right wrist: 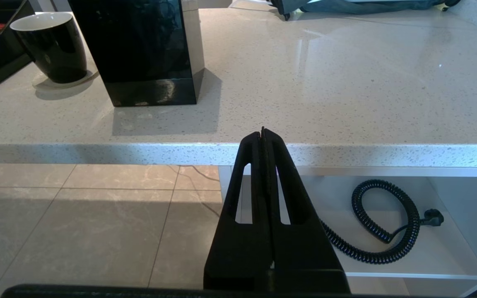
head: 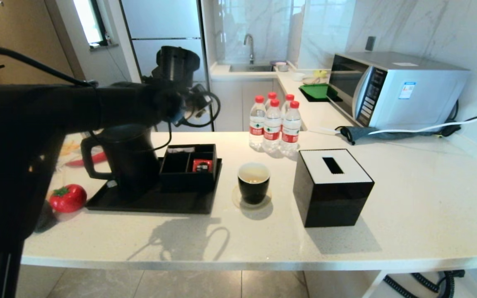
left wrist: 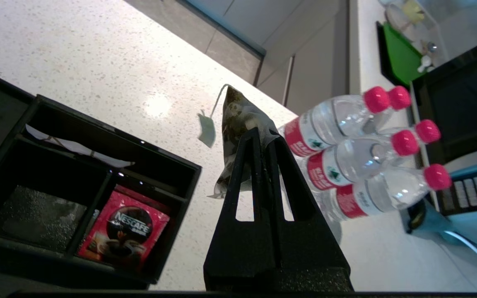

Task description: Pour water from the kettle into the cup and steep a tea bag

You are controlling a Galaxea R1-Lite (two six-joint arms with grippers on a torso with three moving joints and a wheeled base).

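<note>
kettle (head: 133, 159): tall matte black, upright, left of the cup, handle turned away from it
cup (head: 254, 182): small, glossy black, white-lined, upright
water (head: 254, 177): pale pool inside the cup
tea bag (left wrist: 240, 132): dark translucent sachet, hanging clear of the counter

The pale speckled worktop (head: 408, 198) carries a black tray (head: 151, 202), a red pepper (head: 68, 198), the cup (head: 254, 182) on a clear coaster (head: 238, 201), a black tissue box (head: 331, 187), five water bottles (head: 274, 124) and a microwave (head: 391, 89).

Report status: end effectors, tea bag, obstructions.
Left end effector shut on tea bag, above the compartment box. Right end effector shut, parked off counter edge. Cup unobstructed.
</note>
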